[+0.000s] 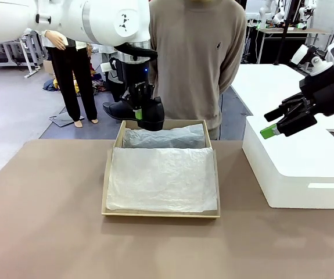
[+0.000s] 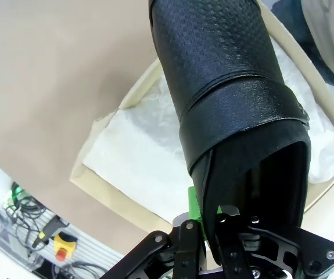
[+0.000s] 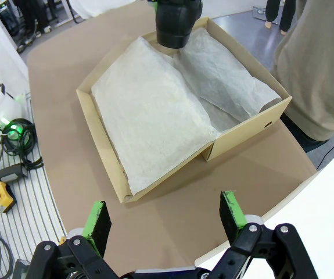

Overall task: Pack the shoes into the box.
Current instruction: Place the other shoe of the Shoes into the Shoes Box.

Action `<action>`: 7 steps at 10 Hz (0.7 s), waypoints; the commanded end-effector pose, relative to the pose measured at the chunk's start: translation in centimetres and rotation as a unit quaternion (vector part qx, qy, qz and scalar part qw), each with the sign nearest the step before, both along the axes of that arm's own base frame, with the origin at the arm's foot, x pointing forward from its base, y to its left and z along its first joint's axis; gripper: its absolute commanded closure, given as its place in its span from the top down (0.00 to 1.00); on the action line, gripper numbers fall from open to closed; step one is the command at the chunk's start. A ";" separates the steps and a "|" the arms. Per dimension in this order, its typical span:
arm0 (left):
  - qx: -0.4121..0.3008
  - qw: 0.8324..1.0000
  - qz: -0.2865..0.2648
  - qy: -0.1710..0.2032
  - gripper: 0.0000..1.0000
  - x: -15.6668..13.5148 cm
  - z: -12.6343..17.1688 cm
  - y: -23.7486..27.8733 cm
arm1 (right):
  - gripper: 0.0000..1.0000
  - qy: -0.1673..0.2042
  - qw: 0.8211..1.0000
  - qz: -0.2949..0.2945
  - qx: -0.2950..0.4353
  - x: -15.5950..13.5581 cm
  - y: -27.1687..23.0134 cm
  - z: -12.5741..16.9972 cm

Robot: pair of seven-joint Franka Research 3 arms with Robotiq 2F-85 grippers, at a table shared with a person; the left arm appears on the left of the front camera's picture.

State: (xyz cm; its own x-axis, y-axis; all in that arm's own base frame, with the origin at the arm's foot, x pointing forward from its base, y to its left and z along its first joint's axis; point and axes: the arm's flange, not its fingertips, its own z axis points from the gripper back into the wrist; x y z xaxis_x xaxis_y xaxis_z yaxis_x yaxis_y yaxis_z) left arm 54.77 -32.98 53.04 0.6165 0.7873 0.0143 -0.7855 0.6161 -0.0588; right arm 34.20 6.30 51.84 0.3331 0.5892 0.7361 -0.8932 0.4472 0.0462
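The left pincer (image 1: 137, 110) is clenched on the rim of a black dress shoe (image 1: 120, 109). In the left wrist view one finger seems to sit inside the opening and the other outside. The shoe hangs in the air over the far left corner of the cardboard shoebox (image 1: 104, 192), clear of the white tissue paper (image 1: 161, 177) and touching nothing else. To my eye the job now is to set it down cleanly. It wants carrying a little inward so the heel clears the far wall, then turning to lie along the deeper far half and to one side, which leaves room for its mate. It should sink until the sole presses the paper, and only then should the grip let go. A drop from this height could tip it onto the rim or drag the tissue into a heap. The shoe itself has a finely embossed upper and a smoother, glossier band across the instep, with a low heel and the toe pointing toward the robot's left. The right pincer (image 3: 165, 218) is released, its green pads well apart, waiting above the white block (image 1: 294, 168) on the brown surface (image 1: 39, 221).
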 end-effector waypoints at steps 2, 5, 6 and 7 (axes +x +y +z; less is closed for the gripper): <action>-0.003 0.998 0.065 -0.007 0.00 -1.0 0.5 -4.2 | 1.00 -0.011 1.000 0.011 0.015 0.4 0.1 -0.2; 0.003 0.990 0.143 -0.013 0.00 -1.2 0.3 -8.3 | 1.00 -0.011 1.000 0.011 0.015 0.4 0.1 -0.2; 0.011 0.985 0.172 -0.016 0.00 -1.2 -0.1 -9.6 | 1.00 -0.011 1.000 0.011 0.015 0.4 0.1 -0.2; 0.014 0.979 0.201 -0.022 0.00 -1.2 -0.5 -10.7 | 1.00 -0.011 1.000 0.011 0.015 0.4 0.1 -0.2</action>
State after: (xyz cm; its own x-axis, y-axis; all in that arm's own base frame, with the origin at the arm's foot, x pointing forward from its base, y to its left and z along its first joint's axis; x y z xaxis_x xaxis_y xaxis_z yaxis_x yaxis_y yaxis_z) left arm 53.05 -42.53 51.80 0.3506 0.9364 0.0132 -0.9318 0.3502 -0.0956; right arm 34.20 6.30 51.85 0.3330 0.5893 0.7361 -0.8932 0.4473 0.0460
